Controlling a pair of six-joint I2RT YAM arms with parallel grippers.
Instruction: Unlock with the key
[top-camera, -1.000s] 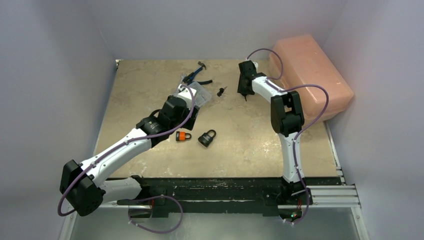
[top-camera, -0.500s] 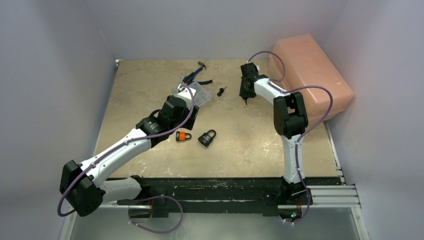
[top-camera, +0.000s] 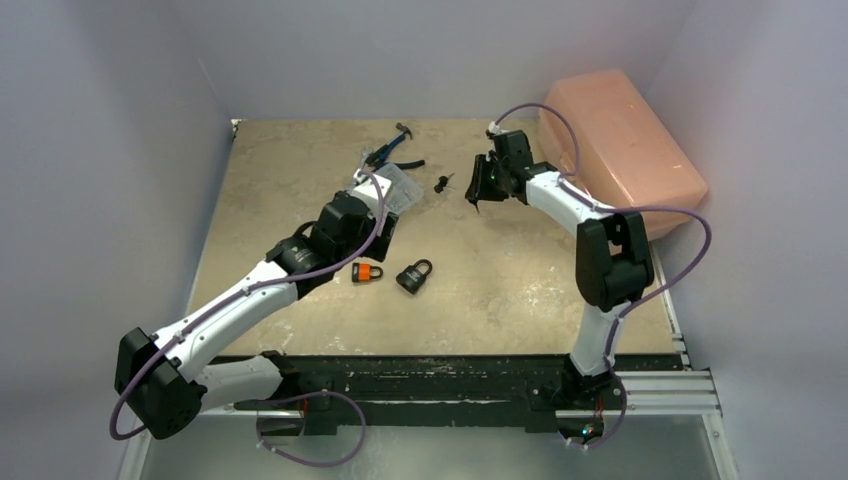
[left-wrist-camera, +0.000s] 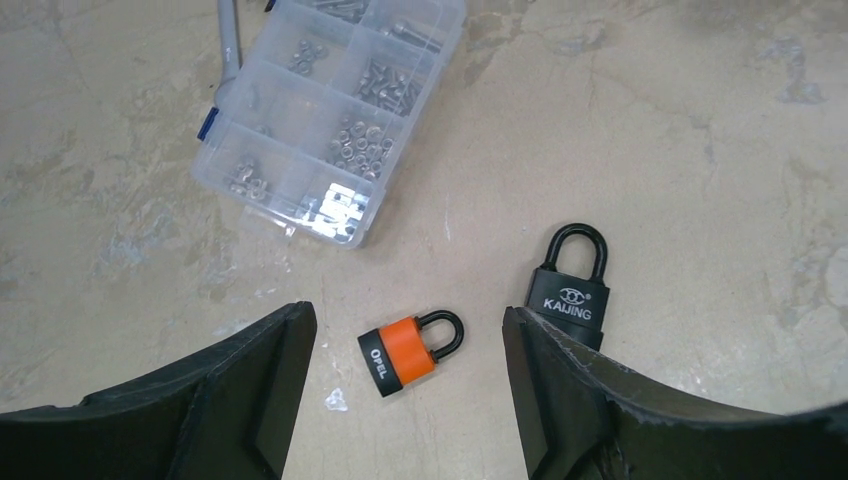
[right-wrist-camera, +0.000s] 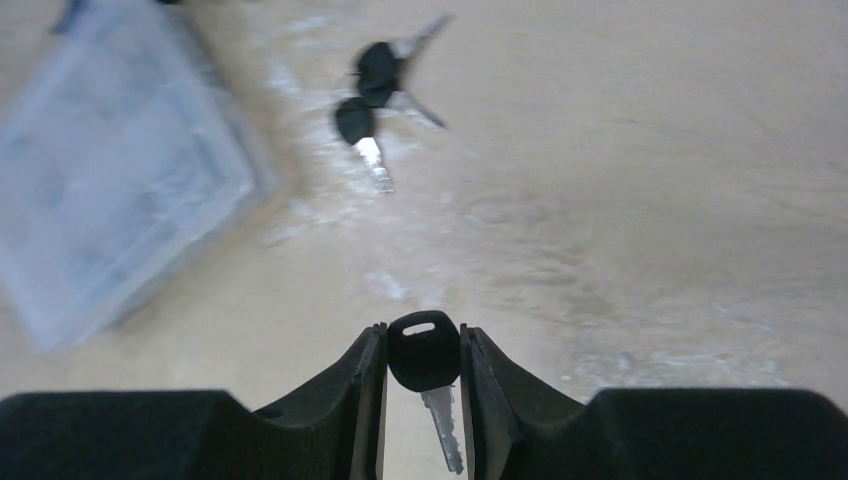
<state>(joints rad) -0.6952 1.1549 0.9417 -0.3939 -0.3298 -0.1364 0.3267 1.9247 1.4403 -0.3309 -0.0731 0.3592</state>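
Observation:
A black-headed key (right-wrist-camera: 424, 355) is pinched by its head between the fingers of my right gripper (right-wrist-camera: 423, 335), with its silver blade pointing back toward the wrist. That gripper (top-camera: 478, 196) hovers over the far middle of the table. An orange padlock (left-wrist-camera: 410, 350) lies flat on the table between the wide-open fingers of my left gripper (left-wrist-camera: 405, 312), which touches nothing. A black padlock (left-wrist-camera: 572, 285) lies just right of it, partly behind the right finger. Both padlocks' shackles look shut. From above, the orange padlock (top-camera: 367, 272) and the black padlock (top-camera: 414, 275) lie side by side.
A small bunch of spare keys (right-wrist-camera: 380, 85) lies ahead of my right gripper. A clear compartment box of screws (left-wrist-camera: 330, 110) sits beyond the padlocks, with blue-handled pliers (top-camera: 395, 150) behind it. A large pink box (top-camera: 620, 150) fills the far right corner.
The right gripper closed further and now holds the key; it has tilted and shifted slightly left and nearer, while its elbow swung out to the right. The left arm has barely moved.

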